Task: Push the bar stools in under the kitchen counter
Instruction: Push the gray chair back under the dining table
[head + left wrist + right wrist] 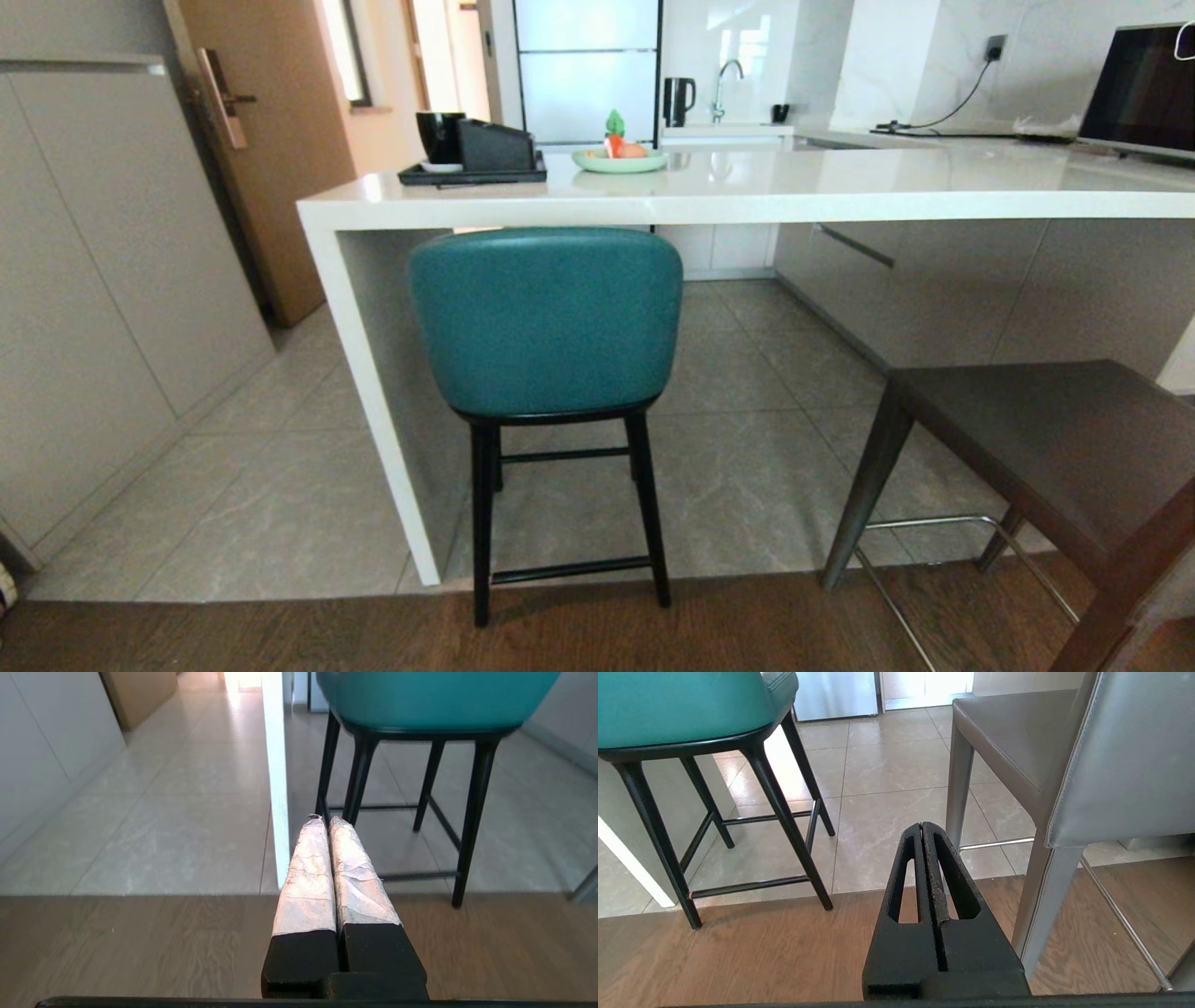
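Closest to us, our left gripper (329, 820) hangs low over the wood floor (140, 942), its taped fingers (308, 872) pressed together on nothing, pointing toward the white side panel (276, 788) of the counter. Our right gripper (923, 828) is likewise low over the wood, its black fingers (943, 877) closed against each other and empty, just beside the front leg of the grey stool (1111, 765).

That grey stool (1046, 448) stands at our right, partly on the wood and partly on the tile floor (747, 448), its seat well out from the counter (747, 187). The teal stool (546, 322) stands ahead, near the side panel (364, 392); its rear legs rest on the wood edge, its back rises just below the slab's front edge.

Farther off, on the counter, sit a black tray (471, 173) with a dark cup (439, 135) and a green plate (619, 161). Beyond them are a kettle (679, 101) and a tap (724, 84).
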Robot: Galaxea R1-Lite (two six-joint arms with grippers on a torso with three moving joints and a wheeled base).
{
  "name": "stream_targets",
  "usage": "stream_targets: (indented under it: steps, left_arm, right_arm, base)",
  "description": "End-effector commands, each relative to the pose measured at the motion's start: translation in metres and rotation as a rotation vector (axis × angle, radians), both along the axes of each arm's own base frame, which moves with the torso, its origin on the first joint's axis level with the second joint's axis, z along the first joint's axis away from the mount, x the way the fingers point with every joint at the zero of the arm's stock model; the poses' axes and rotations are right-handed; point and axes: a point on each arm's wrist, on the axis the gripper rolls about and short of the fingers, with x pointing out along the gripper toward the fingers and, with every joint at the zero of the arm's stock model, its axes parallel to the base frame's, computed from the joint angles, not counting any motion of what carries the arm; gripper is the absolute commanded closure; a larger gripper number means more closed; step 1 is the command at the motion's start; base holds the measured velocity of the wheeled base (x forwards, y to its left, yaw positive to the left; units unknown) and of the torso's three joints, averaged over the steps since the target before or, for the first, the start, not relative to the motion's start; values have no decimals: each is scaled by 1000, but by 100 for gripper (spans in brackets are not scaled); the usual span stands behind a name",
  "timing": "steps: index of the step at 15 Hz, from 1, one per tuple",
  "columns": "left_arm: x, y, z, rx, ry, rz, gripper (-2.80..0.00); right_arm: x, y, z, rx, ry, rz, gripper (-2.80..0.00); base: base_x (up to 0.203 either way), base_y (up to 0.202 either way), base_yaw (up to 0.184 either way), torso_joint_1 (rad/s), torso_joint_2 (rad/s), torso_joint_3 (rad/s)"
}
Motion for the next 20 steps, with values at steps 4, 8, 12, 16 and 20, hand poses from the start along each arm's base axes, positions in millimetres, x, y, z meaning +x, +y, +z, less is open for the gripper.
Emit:
stream_targets:
  steps: [4,8,12,16,20]
  left_arm:
    - [1,0,-1,0,2,0,0]
    - [1,0,-1,0,2,0,0]
    - [1,0,-1,0,2,-1,0]
    - [1,0,-1,1,2,-1,0]
    - [1,0,-1,1,2,0,0]
  right_arm:
    - [1,0,-1,-1,6,0,0]
    - [1,0,-1,-1,6,0,0]
    - [1,0,-1,-1,6,0,0]
    - [1,0,-1,1,6,0,0]
    - [1,0,-1,0,6,0,0]
  base:
    - [0,0,0,0,0,0]
    - [0,0,0,0,0,0]
    - [-111,0,0,4,1,1]
    - [-197,0,-2,2,2,3]
    - [-36,0,0,1,2,0]
